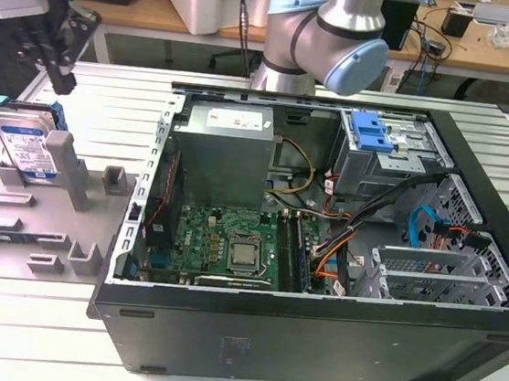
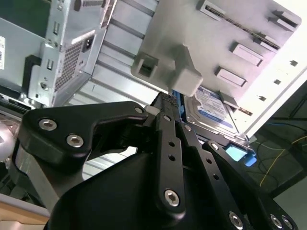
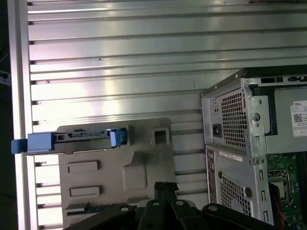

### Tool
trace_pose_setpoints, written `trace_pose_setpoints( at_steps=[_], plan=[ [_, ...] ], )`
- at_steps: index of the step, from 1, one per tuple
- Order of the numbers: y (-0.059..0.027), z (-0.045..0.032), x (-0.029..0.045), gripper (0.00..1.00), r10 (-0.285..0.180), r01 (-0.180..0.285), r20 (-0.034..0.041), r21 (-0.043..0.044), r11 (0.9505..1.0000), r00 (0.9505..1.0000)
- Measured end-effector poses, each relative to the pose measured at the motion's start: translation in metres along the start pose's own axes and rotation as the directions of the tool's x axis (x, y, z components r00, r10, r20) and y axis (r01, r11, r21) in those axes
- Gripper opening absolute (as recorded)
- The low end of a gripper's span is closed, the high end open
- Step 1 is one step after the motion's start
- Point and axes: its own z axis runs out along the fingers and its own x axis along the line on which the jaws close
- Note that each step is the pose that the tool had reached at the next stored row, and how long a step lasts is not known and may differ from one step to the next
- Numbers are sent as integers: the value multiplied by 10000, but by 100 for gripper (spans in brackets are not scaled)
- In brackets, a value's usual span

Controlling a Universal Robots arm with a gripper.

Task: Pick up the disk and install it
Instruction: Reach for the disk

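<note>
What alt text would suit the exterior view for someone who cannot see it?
A black gripper hangs over the disk, which stands on edge in a grey holder plate at the exterior view's left. To that view's right, an open computer case lies on a ribbed metal table.

We see an open black computer case point(image 1: 310, 344) lying on a ribbed aluminium counter point(image 1: 36, 331), with a grey moulded fixture plate point(image 1: 49, 215) just beside it at nine o'clock in the exterior view. Within the case, a grey power supply box point(image 1: 226, 155) sits toward eleven o'clock, a green motherboard point(image 1: 221, 242) toward seven, and a bright-blue bracket point(image 1: 370, 130) toward one o'clock, atop the drive cage.
</note>
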Motion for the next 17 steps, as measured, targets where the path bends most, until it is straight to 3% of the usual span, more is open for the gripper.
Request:
trace_pose_setpoints(
  at_steps=[7, 10, 17],
  plan=[
    [-6, -10, 251, 11, -1, 1, 25, -2, 10000, 10000],
    [-8, -18, 450, 11, -1, 1, 46, -4, 10000, 10000],
    [-10, -29, 709, 11, -2, 2, 70, -5, 10000, 10000]
  ],
)
